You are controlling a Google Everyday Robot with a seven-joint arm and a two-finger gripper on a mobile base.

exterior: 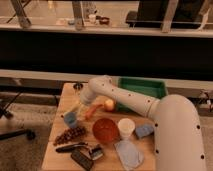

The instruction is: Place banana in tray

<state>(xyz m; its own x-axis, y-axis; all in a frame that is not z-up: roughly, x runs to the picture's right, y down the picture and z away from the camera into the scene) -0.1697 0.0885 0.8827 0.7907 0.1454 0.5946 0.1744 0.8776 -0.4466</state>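
Note:
My gripper (81,101) hangs low over the left half of the wooden table, at the end of the white arm that reaches in from the right. Its fingers stand open, and I see nothing held between them. Just below and left of it lies the banana (75,109), a pale yellow sliver on the table, partly hidden by the gripper. The green tray (143,85) sits at the back right of the table, behind the arm, well apart from the banana.
An orange stick (92,111) and a round yellow-orange fruit (109,104) lie right of the gripper. A small blue cup (70,119), grapes (70,135), a red bowl (105,130), a white cup (126,128) and dark tools (80,152) fill the front.

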